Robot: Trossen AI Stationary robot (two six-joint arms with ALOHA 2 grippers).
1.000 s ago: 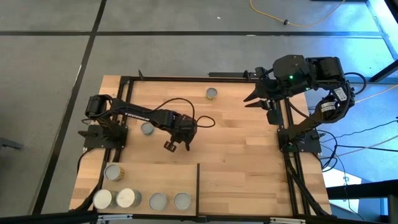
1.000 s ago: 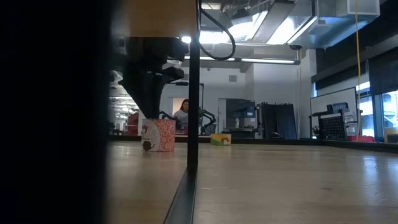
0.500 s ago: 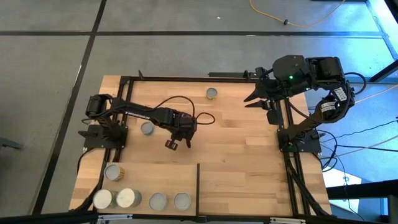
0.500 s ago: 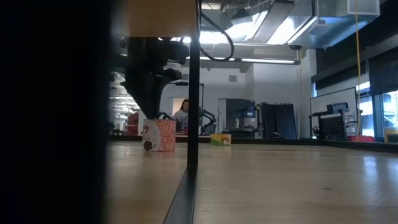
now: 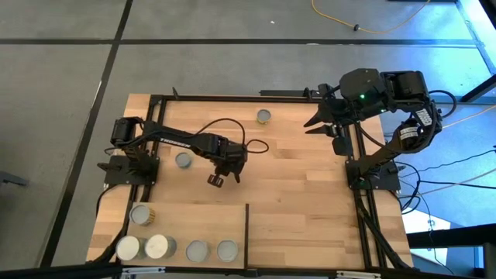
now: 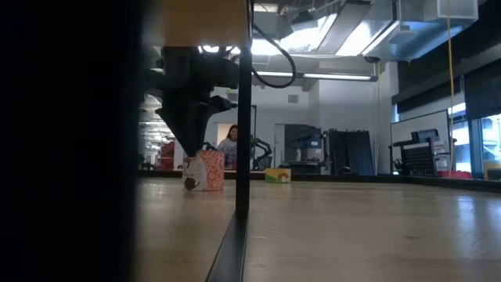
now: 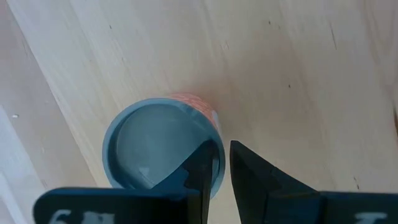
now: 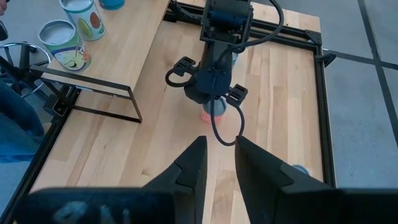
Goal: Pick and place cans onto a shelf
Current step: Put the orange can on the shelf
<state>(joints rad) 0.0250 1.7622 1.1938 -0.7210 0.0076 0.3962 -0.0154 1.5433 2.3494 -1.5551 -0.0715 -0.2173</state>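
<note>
A can point(image 7: 149, 143) with a silver-grey top and orange sides stands upright on the planked table, also seen in the low view point(image 6: 205, 172) and the right wrist view point(image 8: 208, 115). My left gripper point(image 5: 217, 180) points down onto it, shut on its rim point(image 7: 222, 149). My right gripper point(image 5: 312, 124) hangs high over the table's right side, open and holding nothing point(image 8: 219, 146). Several cans stand on the shelf point(image 5: 186, 225) at the near left. Two more cans point(image 5: 184, 160) point(image 5: 264, 116) stand loose on the table. My left gripper has the can's rim point(image 7: 217, 163) in the narrow gap between its fingers. One finger point(image 7: 200, 167) is over the top and the other point(image 7: 249, 168) is outside the wall. The fingers come from above, pointing steeply down. The can stands upright with its base on the table.
The shelf's thin black upright edge point(image 5: 246, 225) rises at its right end, seen as a dark post point(image 6: 243, 110) in the low view. A black frame point(image 5: 232, 97) borders the table. A person sits in the room behind point(image 6: 231, 141). Bare planks lie at the centre right point(image 5: 302, 186).
My left gripper has rolled a little about its own axis and edged toward the table's right edge. The can has slid a short way with it, still upright on the table. My right arm has kept still.
</note>
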